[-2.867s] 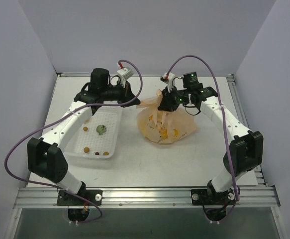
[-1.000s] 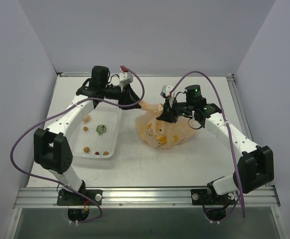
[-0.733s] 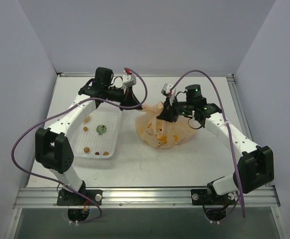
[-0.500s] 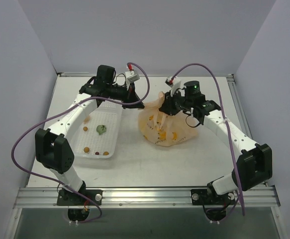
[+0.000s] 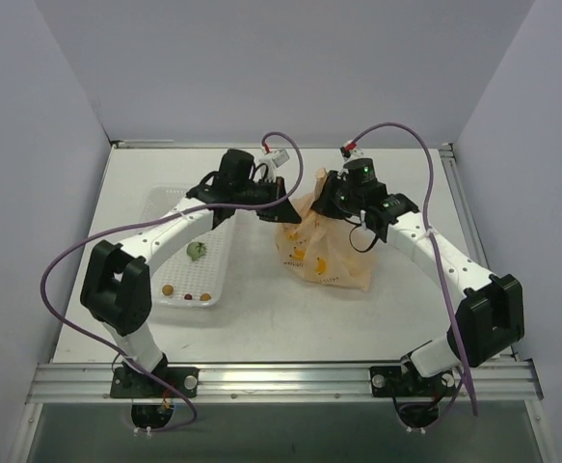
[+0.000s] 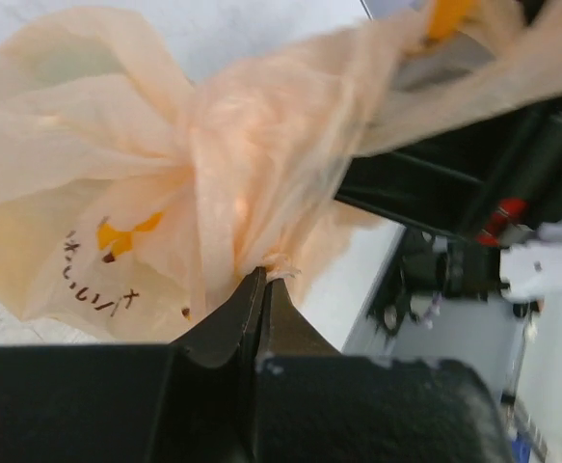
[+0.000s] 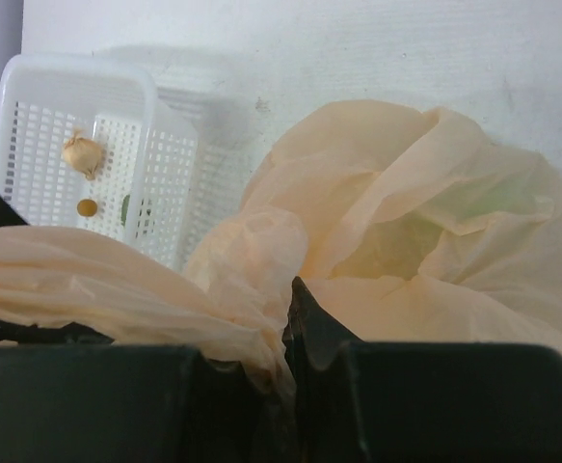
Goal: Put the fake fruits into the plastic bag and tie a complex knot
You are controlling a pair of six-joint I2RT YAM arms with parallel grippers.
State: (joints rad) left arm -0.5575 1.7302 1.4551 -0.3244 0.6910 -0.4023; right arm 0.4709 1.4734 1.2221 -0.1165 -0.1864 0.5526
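Top external view: the plastic bag (image 5: 325, 256) stands on the table (image 5: 261, 328), bulging and gathered to a neck at its far end. The left gripper (image 5: 285, 208) meets that neck from the bag's left and the right gripper (image 5: 327, 200) from its far right. The two grippers lie close together, with little room between them. A white mesh tray (image 5: 180, 295) lies left of the bag, apart from it by a strip of bare table. A green leafy piece (image 5: 196, 251) and small brown bits (image 5: 168, 288) lie in the tray. Bare table extends from the bag's near side to the arm bases and from its right side to the table's edge rail (image 5: 459, 207).

Left wrist view: the left gripper (image 6: 262, 281) has its fingers pressed together, with a twisted fold of the plastic bag (image 6: 232, 174) pinched at their tips. The film fans out above the tips.

Right wrist view: the right gripper (image 7: 285, 304) is clamped on the plastic bag (image 7: 406, 222), with gathered film running between its fingers (image 7: 309, 323). Of the fake fruits (image 7: 497, 198), only a green tint shows through the film. Beyond the bag's left edge stands the tray (image 7: 97, 145).
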